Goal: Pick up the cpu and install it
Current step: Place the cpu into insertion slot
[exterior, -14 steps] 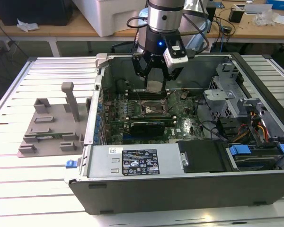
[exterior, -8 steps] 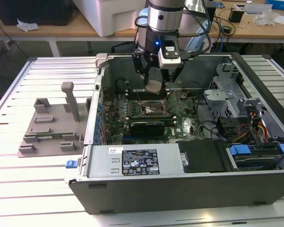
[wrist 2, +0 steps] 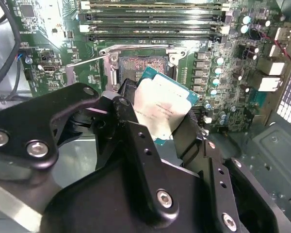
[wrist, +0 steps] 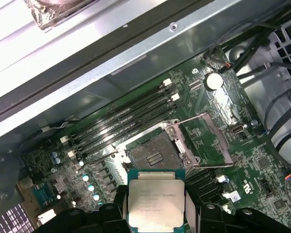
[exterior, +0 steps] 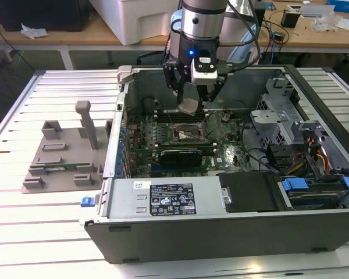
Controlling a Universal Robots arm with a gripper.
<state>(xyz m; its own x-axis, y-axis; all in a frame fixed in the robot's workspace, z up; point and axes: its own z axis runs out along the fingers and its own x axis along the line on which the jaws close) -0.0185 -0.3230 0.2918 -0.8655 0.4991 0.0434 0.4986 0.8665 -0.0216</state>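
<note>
Gripping the cpu (exterior: 188,106) by two opposite edges, the claw (exterior: 190,100) hangs inside the open computer case (exterior: 163,203). The chip is in the air, clear of the socket (exterior: 189,133) below it, whose metal frame (wrist: 206,141) stands swung open. A grey tray (exterior: 58,152) lies on the table at the exterior view's left of the case.

I can read nothing here. Faint grey lines of print stand on the cpu (wrist: 155,201) I hold; a black-and-white label (exterior: 171,200) sits on the grey power box (exterior: 206,200), its lettering too small to tell.
</note>
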